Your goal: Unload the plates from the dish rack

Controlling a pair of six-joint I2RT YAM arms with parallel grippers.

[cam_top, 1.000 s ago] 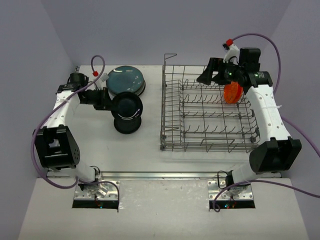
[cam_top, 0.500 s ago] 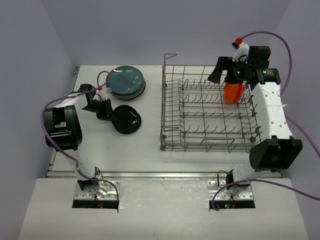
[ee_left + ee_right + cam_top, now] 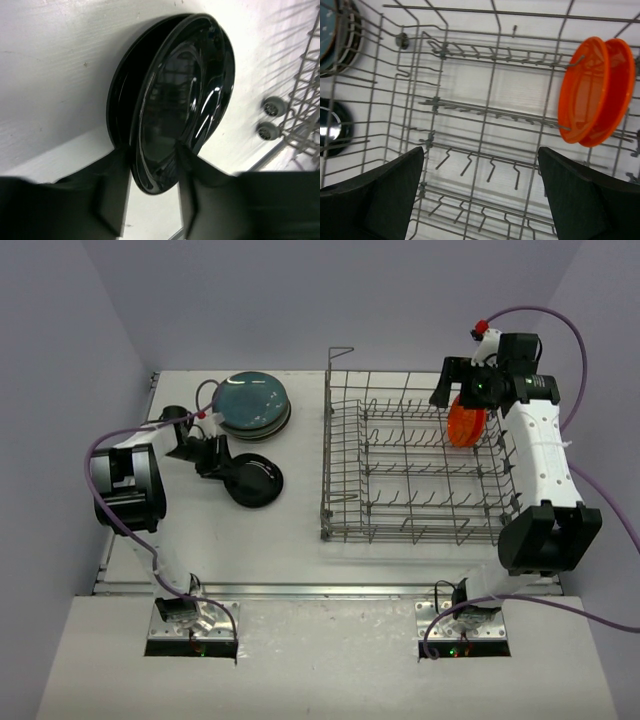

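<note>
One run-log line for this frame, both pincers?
left pincer: straddling black plate rim, grip unclear | right pincer: open, above dish rack | orange plate: upright in rack

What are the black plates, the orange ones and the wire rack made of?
Black plates: probably glazed ceramic, because they are glossy with sharp, mirror-like reflections.
Orange plates: smooth and bright with a softer shine, so glazed ceramic or plastic; it is hard to tell which.
Rack: thin grey metal wire with a dull finish, bent into upright tines.

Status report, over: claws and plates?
Right gripper open above grey wire dish rack. Left gripper astride small round black plate, grip unclear. Orange-red plate upright in rack.
</note>
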